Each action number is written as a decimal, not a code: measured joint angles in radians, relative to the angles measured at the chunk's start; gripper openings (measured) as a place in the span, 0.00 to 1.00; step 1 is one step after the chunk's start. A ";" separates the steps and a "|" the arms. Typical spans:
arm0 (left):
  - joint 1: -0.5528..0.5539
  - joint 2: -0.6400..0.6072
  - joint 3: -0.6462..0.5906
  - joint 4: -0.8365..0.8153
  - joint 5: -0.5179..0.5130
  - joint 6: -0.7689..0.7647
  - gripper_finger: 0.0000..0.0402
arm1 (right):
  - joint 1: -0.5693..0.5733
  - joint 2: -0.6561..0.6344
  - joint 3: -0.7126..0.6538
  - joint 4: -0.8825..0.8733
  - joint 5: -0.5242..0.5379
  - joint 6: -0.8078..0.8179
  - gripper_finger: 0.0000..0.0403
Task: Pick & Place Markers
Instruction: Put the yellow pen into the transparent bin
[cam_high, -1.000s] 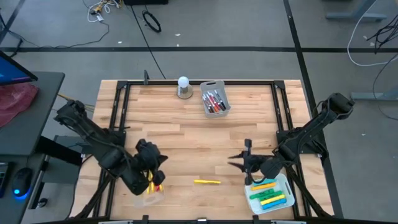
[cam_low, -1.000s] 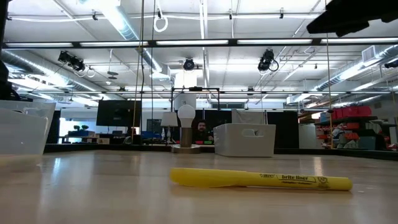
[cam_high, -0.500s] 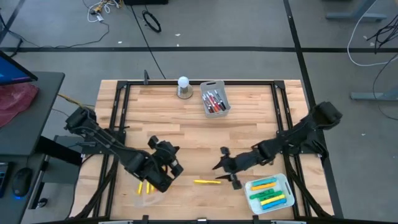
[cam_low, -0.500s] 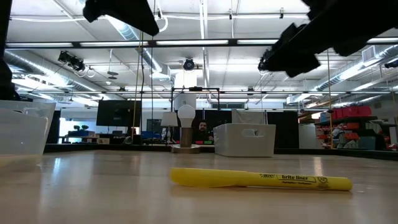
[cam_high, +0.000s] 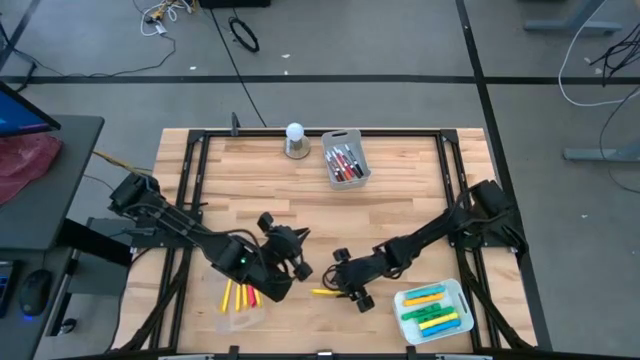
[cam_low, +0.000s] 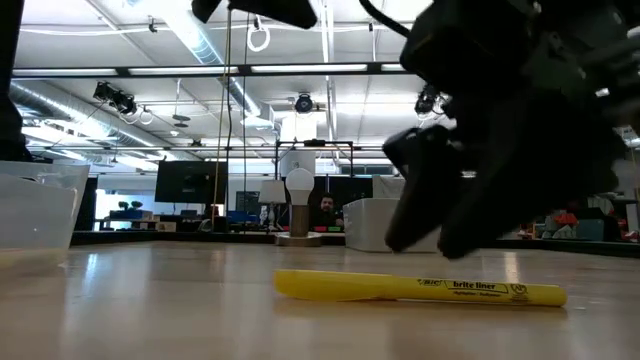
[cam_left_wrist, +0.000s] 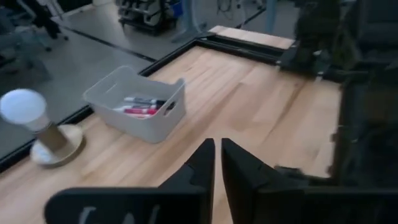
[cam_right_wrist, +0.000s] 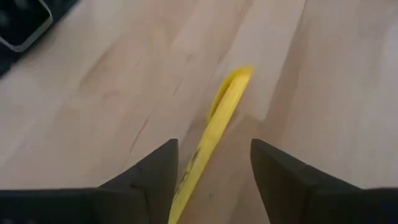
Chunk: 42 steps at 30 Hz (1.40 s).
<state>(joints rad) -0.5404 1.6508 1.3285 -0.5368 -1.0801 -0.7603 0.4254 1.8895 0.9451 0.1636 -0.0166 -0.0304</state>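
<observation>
A yellow marker (cam_high: 328, 292) lies flat on the wooden table near its front edge, and it also shows in the low view (cam_low: 420, 288). My right gripper (cam_high: 340, 283) is open and low over the marker's right part. In the right wrist view its fingers stand on either side of the marker (cam_right_wrist: 217, 118) without touching it. My left gripper (cam_high: 292, 258) is shut and empty, above the table just left of the marker; its fingers show closed in the left wrist view (cam_left_wrist: 217, 163).
A clear tray (cam_high: 240, 310) at the front left holds yellow and red markers. A white tray (cam_high: 460, 300) at the front right holds green, yellow and orange markers. A grey bin (cam_high: 346, 178) of red and dark markers and a white bulb on a base (cam_high: 294, 140) stand at the far edge.
My right gripper has gone from beside the white tray toward the table's left and down, and now straddles the yellow marker. My left gripper has gone from the clear tray toward the table's right and a little toward the far edge. The marker has not moved.
</observation>
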 joint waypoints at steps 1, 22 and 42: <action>0.000 0.000 0.000 0.020 0.007 0.014 0.10 | 0.002 0.006 0.000 -0.005 0.000 -0.001 0.50; -0.097 0.181 0.000 0.263 0.111 0.119 0.28 | 0.005 0.043 -0.079 -0.033 0.098 0.016 0.04; -0.256 0.082 0.021 0.353 -0.113 0.451 0.28 | 0.120 -0.262 -0.396 0.799 0.120 0.093 0.02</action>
<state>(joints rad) -0.7961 1.7327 1.3496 -0.1835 -1.1929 -0.3096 0.5454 1.6273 0.5494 0.9624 0.1037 0.0629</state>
